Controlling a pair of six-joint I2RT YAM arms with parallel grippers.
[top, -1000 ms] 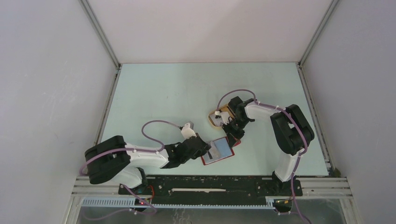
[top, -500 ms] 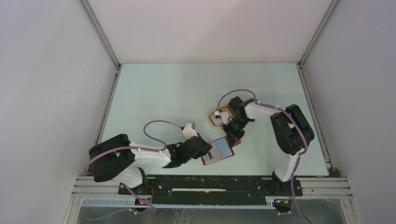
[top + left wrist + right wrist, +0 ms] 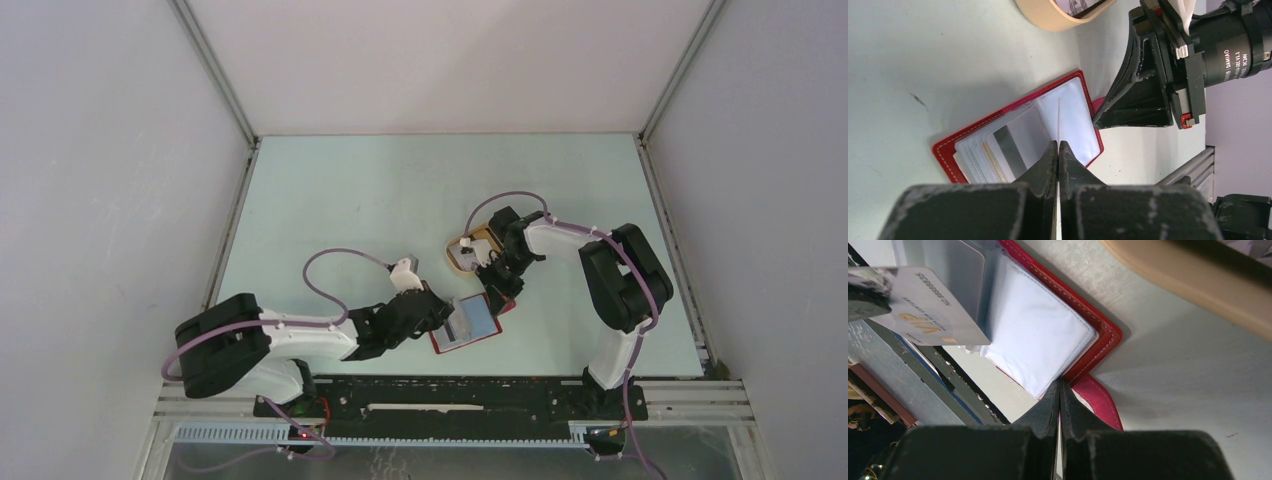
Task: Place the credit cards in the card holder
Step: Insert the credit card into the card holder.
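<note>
Card insertion is in hand. The left gripper [image 3: 1058, 146] is clamped on a whitish-grey plastic credit card [image 3: 928, 310], edge-on over the open red fold-over card holder [image 3: 944, 159], lower centre of the top view on the pale worktop [image 3: 923, 50]. The right gripper [image 3: 1059, 390], jaws together, pins the holder's edge. Next, I judge, the card's edge must find a clear sleeve's mouth and slide in.

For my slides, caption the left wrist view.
Left end effector grips a credit card edge-on over the open red card holder.
</note>
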